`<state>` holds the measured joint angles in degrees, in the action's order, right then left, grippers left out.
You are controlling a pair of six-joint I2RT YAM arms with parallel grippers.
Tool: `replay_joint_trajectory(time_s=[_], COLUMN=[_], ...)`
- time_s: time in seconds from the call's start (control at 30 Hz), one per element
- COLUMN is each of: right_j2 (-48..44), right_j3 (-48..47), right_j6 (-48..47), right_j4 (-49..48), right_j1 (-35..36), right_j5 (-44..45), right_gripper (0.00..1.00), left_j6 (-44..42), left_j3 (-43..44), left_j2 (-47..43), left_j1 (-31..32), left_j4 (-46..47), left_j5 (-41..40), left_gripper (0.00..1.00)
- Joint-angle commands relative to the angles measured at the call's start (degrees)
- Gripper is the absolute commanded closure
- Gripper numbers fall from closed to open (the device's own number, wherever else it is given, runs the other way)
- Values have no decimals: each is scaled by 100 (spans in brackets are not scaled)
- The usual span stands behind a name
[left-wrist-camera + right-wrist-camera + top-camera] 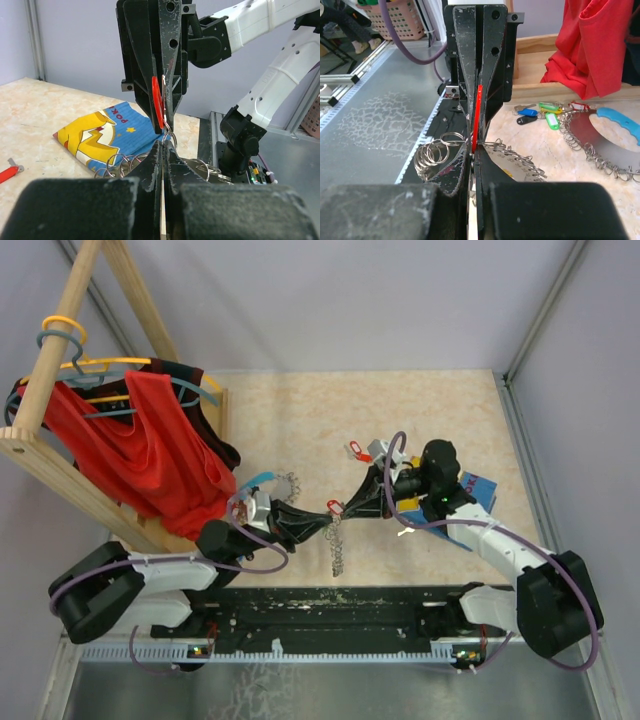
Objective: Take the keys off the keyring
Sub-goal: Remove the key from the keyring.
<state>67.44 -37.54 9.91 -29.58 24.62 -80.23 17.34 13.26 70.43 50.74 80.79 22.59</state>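
Observation:
My two grippers meet tip to tip above the table's middle. My right gripper (347, 507) (474, 149) is shut on the flat red tag of a key (335, 506) (479, 112) (157, 100). My left gripper (324, 521) (165, 148) is shut on the keyring, pinching a silver loop just below that tag. The keyring's loops (120, 162) (432, 152) bunch on both sides of the jaws, and a chain of them hangs down (337, 552). Loose keys with green, blue and black tags (546, 120) lie on the table. A loose red key (353, 448) (6, 173) lies further back.
A second loop-fringed ring (288, 483) (580, 145) with a blue grip (615, 120) lies behind the left gripper. A blue and yellow cartoon packet (475, 502) (107, 132) sits under the right arm. A wooden rack with a red garment (150, 450) (597, 45) stands at the left.

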Motion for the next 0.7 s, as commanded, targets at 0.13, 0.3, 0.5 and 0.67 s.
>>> replay_joint_trajectory(time_s=[0.13,0.3,0.5,0.67], right_j2=[-183,-204,-221,-240], right_j3=[-16,-56,-134,-205], right_j6=[767,724,484,280], right_j4=[-1161,-1056,-723,-416], right_j1=[-107,-105,-107,-107], right_j5=[-107,-107,-116,-134], right_gripper=[100,100,100,100], left_j6=[47,-392,-956,-1221], left_j3=[-207,-199,51,507], left_j2=[-2,-502,-1150,-1177], left_j1=[-36,-40,-42,-43], left_j4=[856,2,-1391,-2412], left_j5=[62,126,314,717], left_gripper=[79,70,54,50])
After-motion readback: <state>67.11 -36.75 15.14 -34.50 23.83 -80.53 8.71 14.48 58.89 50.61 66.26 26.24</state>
